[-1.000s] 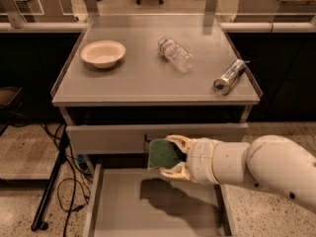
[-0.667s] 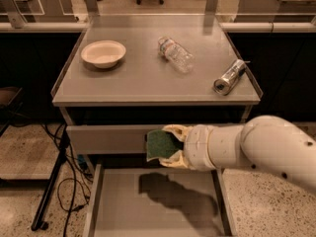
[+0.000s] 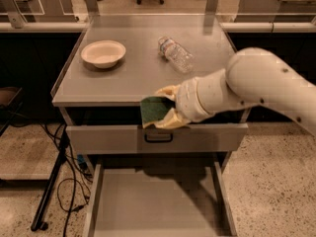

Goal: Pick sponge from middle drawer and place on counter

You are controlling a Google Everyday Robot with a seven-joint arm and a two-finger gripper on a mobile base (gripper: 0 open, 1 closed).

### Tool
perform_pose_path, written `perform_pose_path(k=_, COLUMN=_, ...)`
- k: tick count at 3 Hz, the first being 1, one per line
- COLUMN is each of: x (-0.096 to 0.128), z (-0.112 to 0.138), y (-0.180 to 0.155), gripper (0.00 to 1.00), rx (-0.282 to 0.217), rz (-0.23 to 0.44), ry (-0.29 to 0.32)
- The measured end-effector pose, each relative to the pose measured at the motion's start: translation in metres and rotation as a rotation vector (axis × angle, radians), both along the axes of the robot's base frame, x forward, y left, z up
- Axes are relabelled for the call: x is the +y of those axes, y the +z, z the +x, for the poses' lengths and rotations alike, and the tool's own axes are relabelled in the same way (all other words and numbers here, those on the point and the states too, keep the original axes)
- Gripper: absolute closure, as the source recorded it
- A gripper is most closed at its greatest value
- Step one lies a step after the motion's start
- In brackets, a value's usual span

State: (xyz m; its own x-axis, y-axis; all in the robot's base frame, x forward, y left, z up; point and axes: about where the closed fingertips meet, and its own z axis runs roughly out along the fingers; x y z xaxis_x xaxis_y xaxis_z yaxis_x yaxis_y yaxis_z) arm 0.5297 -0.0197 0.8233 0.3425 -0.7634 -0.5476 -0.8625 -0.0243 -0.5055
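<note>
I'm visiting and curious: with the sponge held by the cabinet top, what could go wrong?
The gripper, shut on the sponge, is level with the front edge of the counter; the sponge could catch there and drop into the open middle drawer below. Reaching farther in, the arm might knock the plastic bottle lying on the counter.

Broad matte grey table: flat, roughly square top with a low raised rim along its sides.
Wide shallow grey metal middle drawer: pulled out below the table, plain flat floor, thin low side walls.
Small rectangular dark green sponge: held upright in the air just in front of the table's front edge, above the open drawer, green face toward the camera.
Pale two-finger gripper: at the table's front edge, fingers clamped above and below the sponge.
</note>
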Motion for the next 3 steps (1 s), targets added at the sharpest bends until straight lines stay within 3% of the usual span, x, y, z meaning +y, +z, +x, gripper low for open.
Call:
perform_pose_path(k=1, x=0.028, z=0.016, y=0.032, gripper=1.00, rx=-0.039, rz=0.012, ry=0.053)
perform_pose_path(k=2, x=0.030, z=0.023, y=0.032, gripper=1.00, rx=-0.034, rz=0.015, ry=0.067)
perform_pose_path(k=3, x=0.034, z=0.053, y=0.029, gripper=1.00, rx=-0.012, rz=-0.007, ry=0.123)
